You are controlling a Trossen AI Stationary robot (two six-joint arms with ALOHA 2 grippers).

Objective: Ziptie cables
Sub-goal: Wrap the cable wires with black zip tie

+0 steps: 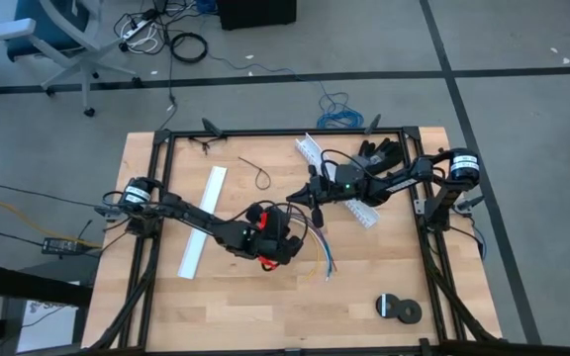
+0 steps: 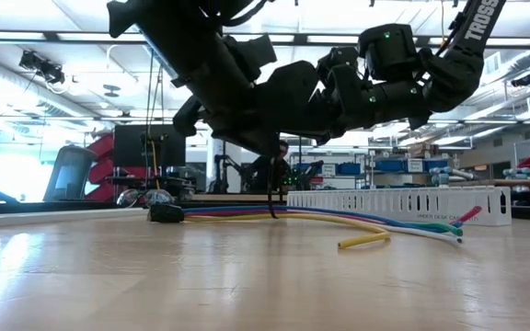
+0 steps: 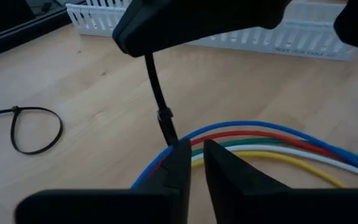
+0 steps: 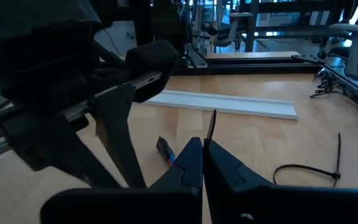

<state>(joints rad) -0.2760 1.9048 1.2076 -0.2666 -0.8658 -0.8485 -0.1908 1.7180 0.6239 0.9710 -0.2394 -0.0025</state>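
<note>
The light wooden table [image 1: 245,307] has a smooth top with fine grain. On it lies a bundle of thin, shiny cables [image 2: 339,222] in blue, red, green, white and yellow. They lie flat and long across the wood, running from a small dark end [image 2: 166,212] out to loose tips, in front of the white slotted plastic channel [image 2: 403,204].

A thin black plastic ziptie [image 3: 160,106] stands almost straight up over the cables. The right gripper [image 4: 202,149] is above them, and its two dark fingers are pressed together on the top of this strip. The left gripper [image 3: 197,163] is held well above the cables, its fingers a small gap apart by the strip's lower end.

Another black ziptie, curled in a loop [image 3: 35,129], lies flat on the table beside the cables. A flat white plastic strip [image 1: 204,220] lies farther off.
</note>
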